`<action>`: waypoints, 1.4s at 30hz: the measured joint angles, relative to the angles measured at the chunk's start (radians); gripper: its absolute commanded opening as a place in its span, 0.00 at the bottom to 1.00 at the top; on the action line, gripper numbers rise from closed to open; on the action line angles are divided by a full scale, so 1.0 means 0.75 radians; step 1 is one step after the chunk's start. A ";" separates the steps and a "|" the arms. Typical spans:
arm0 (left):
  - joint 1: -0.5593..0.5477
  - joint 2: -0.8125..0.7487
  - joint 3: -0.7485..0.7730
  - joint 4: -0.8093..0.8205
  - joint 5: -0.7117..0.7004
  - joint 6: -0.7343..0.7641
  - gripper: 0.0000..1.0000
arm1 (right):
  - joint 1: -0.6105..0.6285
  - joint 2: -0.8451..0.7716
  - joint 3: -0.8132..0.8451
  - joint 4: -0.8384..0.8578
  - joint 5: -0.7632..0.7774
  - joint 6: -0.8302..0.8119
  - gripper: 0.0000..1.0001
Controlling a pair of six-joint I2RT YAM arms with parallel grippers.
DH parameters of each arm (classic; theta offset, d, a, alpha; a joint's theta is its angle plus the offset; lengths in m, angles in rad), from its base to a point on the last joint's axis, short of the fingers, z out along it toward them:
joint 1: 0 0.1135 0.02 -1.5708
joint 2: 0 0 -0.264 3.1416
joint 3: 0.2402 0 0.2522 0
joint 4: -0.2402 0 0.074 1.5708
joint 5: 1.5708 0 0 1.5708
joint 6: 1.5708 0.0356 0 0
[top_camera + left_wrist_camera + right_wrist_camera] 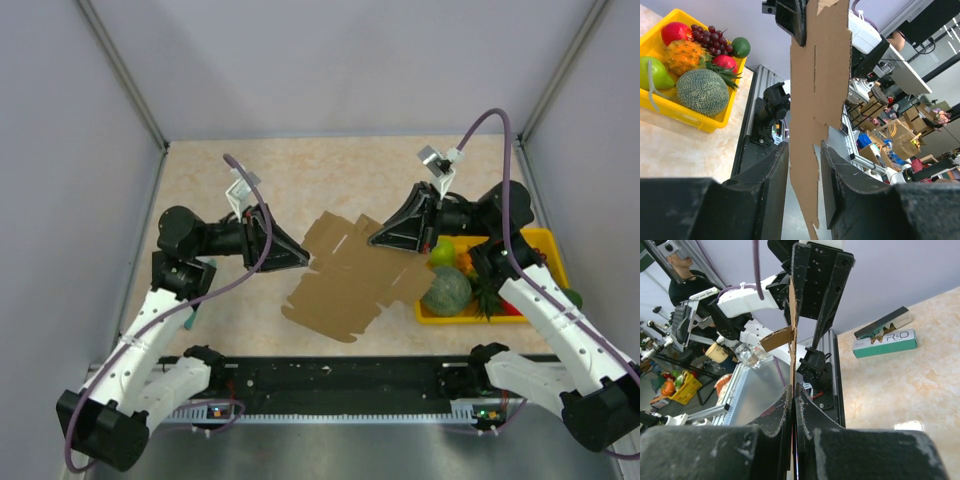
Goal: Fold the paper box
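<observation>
The paper box (345, 280) is a flat brown die-cut cardboard sheet with flaps, spanning the middle of the table between my two grippers. My left gripper (305, 260) is at its left edge. In the left wrist view the sheet (820, 75) passes between the fingers (777, 170), with a visible gap on the right side, so this gripper (805, 147) is open around it. My right gripper (375, 240) holds the sheet's upper right edge. In the right wrist view the gripper (794, 387) is shut on the cardboard, which is seen edge-on with one flap (777, 338) sticking out.
A yellow tray (548, 238) of fruit sits at the right, just behind my right arm, and shows in the left wrist view too (695, 119). A teal-and-white packet (885, 343) lies on the table at the left. A black rail (340, 375) runs along the near edge.
</observation>
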State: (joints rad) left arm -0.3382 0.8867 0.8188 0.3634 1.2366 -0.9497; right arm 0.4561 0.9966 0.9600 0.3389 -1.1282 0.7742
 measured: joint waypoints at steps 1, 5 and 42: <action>0.000 0.013 -0.003 0.019 0.001 -0.020 0.35 | 0.000 0.000 -0.001 0.008 -0.002 0.007 0.00; -0.010 0.049 -0.007 0.066 0.001 -0.064 0.31 | 0.000 0.000 -0.006 0.027 -0.005 0.018 0.00; -0.233 0.089 0.049 -0.106 -0.020 0.122 0.01 | 0.052 0.009 -0.006 0.001 0.030 -0.020 0.00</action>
State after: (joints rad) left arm -0.5133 0.9535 0.8555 0.2836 1.2213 -0.8585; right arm 0.4950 1.0035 0.9554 0.3393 -1.1057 0.7593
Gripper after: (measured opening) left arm 0.139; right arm 0.008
